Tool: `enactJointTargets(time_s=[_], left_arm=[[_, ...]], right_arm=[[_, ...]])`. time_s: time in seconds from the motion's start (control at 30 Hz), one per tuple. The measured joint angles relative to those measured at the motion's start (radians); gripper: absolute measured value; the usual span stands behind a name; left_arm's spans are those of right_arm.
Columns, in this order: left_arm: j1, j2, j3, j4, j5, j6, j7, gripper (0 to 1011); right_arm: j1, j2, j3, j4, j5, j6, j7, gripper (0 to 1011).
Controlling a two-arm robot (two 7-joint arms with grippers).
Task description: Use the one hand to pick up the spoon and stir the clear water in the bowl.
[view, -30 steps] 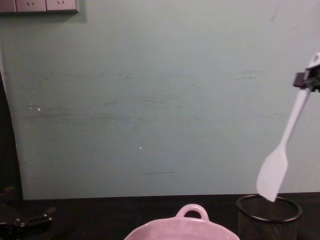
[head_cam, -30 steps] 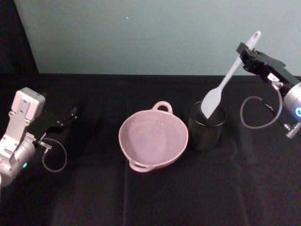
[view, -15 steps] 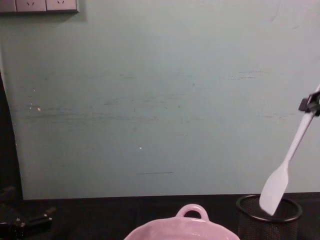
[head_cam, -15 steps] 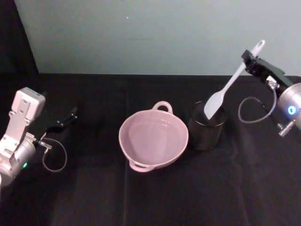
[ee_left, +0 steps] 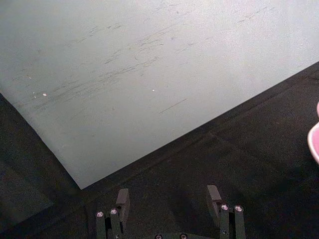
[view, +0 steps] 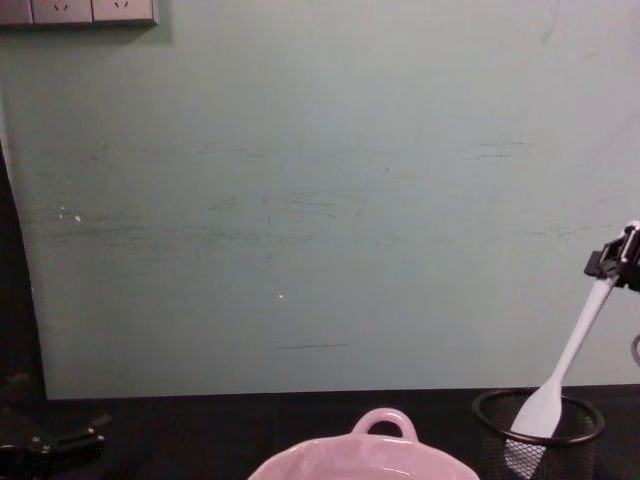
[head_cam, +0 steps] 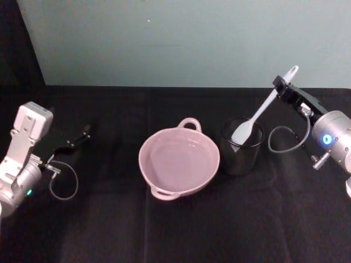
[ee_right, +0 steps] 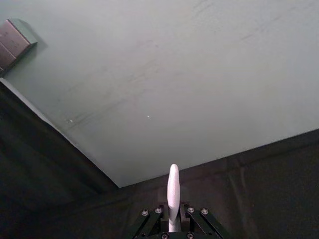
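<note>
While seen from the head: right gripper point(head_cam: 284, 87) clamped on white spoon point(head_cam: 255, 113), scoop down inside black mesh cup point(head_cam: 241, 146); pink bowl point(head_cam: 179, 160) just beside, water hardly discernible. Left gripper point(head_cam: 74, 139) parked far left. Chest: scoop point(view: 531, 428) behind mesh. Left wrist: fingers point(ee_left: 122, 199) apart.

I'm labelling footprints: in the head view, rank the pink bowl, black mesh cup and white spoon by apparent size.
1. Pale pink glossy ceramic bowl
2. Black wire-mesh cup
3. Long slim white plastic spoon, longer than the cup is wide, but thin
</note>
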Motion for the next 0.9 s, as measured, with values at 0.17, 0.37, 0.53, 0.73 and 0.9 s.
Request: enactJointTargets(time_s=[0.17, 0.37, 0.53, 0.73, 0.9], left_arm=[[0.000, 0.000, 0.000, 0.000, 0.000, 0.000, 0.000, 1011], [0.000, 0.000, 0.000, 0.000, 0.000, 0.000, 0.000, 1011], [0.000, 0.000, 0.000, 0.000, 0.000, 0.000, 0.000, 1011], [0.000, 0.000, 0.000, 0.000, 0.000, 0.000, 0.000, 1011], [0.000, 0.000, 0.000, 0.000, 0.000, 0.000, 0.000, 1011]], right_arm=[[-0.004, 0.018, -0.013, 0.010, 0.006, -0.009, 0.009, 119], [0.001, 0.058, -0.035, 0.026, 0.005, -0.019, 0.043, 119], [0.008, 0.077, -0.045, 0.035, 0.018, -0.012, 0.056, 119], [0.012, 0.102, -0.056, 0.048, 0.038, -0.001, 0.076, 119], [0.019, 0.119, -0.066, 0.065, 0.050, -0.002, 0.091, 120]])
